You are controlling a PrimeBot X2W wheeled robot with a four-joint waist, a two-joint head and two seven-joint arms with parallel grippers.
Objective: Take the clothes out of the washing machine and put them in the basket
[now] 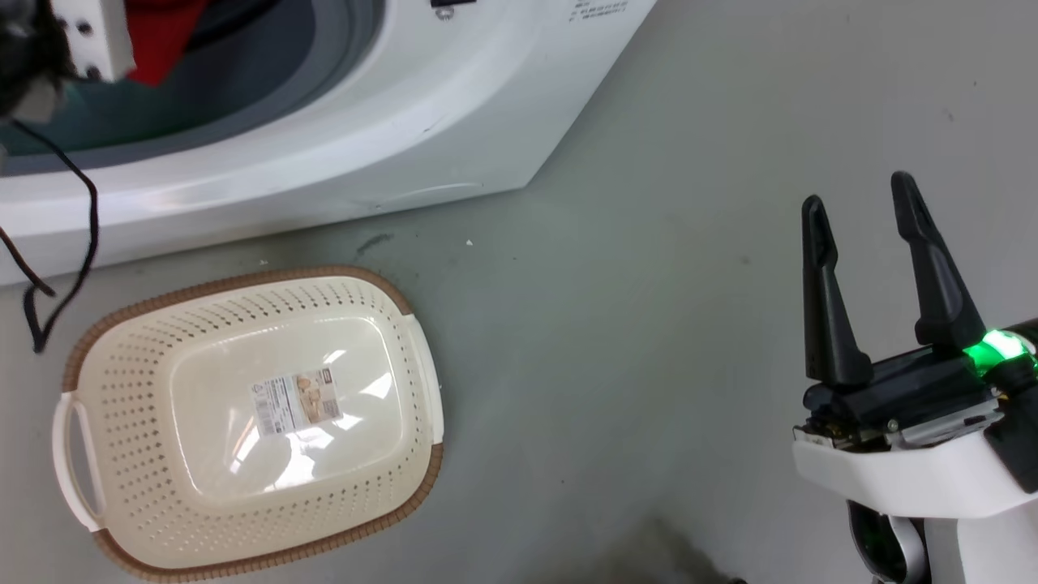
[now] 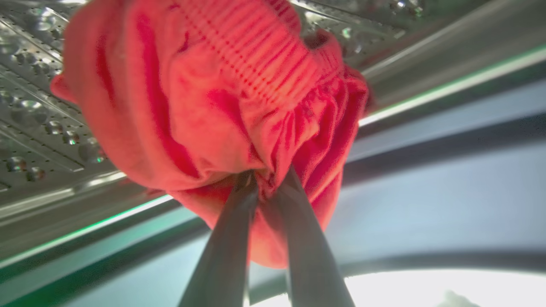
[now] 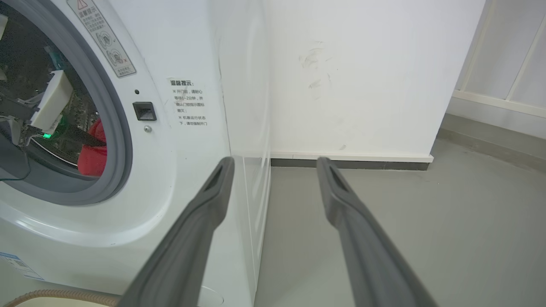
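The red clothes (image 2: 222,111) hang bunched inside the washing machine's steel drum (image 2: 34,106), and my left gripper (image 2: 266,179) is shut on their lower folds. In the head view the clothes (image 1: 158,36) show as a red patch in the porthole of the washing machine (image 1: 422,105), beside my left wrist. From the right wrist view the clothes (image 3: 91,155) sit behind the grey door seal (image 3: 115,140). The cream basket (image 1: 130,381) stands on the floor in front of the machine with nothing in it. My right gripper (image 1: 864,195) is open over bare floor at the right.
A black cable (image 1: 81,235) loops down from my left arm over the machine's front. A white wall (image 3: 362,76) with a dark skirting stands right of the machine. Grey floor (image 1: 649,324) stretches between basket and right gripper.
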